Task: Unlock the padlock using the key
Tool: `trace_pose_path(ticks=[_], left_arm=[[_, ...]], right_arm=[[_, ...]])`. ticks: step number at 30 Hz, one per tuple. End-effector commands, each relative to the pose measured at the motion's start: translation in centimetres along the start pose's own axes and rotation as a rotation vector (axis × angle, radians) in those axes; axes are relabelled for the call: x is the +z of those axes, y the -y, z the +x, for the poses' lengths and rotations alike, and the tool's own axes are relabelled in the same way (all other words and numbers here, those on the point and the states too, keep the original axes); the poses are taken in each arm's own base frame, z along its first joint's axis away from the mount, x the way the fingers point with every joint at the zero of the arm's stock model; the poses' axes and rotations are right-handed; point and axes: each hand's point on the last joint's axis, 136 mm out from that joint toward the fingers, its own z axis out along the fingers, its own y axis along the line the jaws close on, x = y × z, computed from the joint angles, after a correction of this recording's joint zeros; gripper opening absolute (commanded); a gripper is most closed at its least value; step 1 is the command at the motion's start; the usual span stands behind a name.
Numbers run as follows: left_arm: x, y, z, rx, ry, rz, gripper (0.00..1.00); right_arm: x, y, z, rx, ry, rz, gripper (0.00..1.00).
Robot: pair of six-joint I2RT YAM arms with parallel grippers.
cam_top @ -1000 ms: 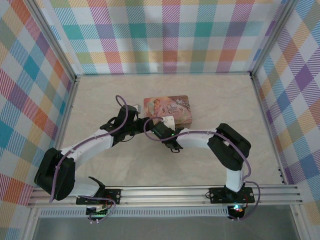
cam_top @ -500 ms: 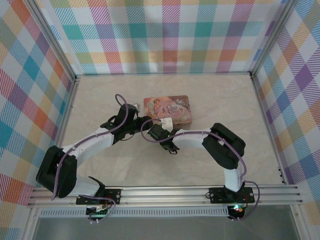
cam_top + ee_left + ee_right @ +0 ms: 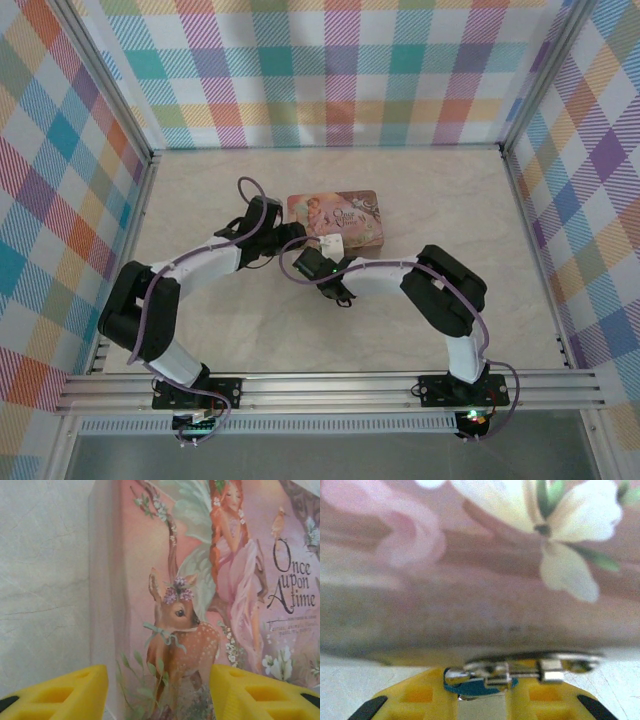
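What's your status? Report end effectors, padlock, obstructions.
Left end effector open, facing tin. Right end effector at padlock, grip unconfirmed. Padlock against tin wall; tight room.

Bright, even light (right wrist close-up blurred).

padlock [image 3: 479,686]: tiny, blue-teal body, lying on its side, low against the near side wall of the tin [image 3: 480,605], right where that wall meets the table [image 3: 345,680]. Body sits in the gap between the yellow jaws of the right gripper [image 3: 482,700], touching both. Silvery metal [image 3: 540,665] lies across its top, level along the tin wall, sticking out past the body. Too blurred to tell shackle from key, or locked from open.
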Motion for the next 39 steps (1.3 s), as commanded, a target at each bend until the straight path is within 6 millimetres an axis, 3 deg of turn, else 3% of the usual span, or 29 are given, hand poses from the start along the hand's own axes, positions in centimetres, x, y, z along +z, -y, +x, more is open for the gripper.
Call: trace_pose_path(ticks=[1, 7, 13, 16, 22, 30, 39], left_arm=[[0.1, 0.0, -1.3, -0.005, 0.021, 0.002, 0.55], [0.5, -0.4, -1.6, 0.003, 0.013, -0.012, 0.55], [1.0, -0.8, -1.4, 0.005, -0.005, -0.016, 0.55], [1.1, -0.9, -1.2, 0.005, -0.011, -0.012, 0.55], [1.0, -0.7, -1.0, 0.002, -0.016, 0.001, 0.54], [0.6, -0.7, -1.2, 0.010, -0.010, -0.004, 0.54], [0.6, -0.8, -1.1, 0.002, -0.009, -0.003, 0.54]], right_arm=[[-0.8, -0.7, 0.7, -0.026, -0.018, -0.086, 0.17], [-2.7, -2.2, 1.1, -0.105, -0.065, -0.288, 0.16], [-4.1, -2.2, 1.0, -0.051, -0.179, -0.518, 0.18], [-4.1, -1.8, 0.9, 0.000, -0.227, -0.582, 0.24], [-4.0, 0.1, 0.5, 0.045, -0.185, -0.481, 0.45], [-4.7, 3.7, -0.1, 0.101, -0.092, -0.226, 0.49], [-5.3, 1.4, 0.5, 0.135, -0.060, -0.196, 0.45]])
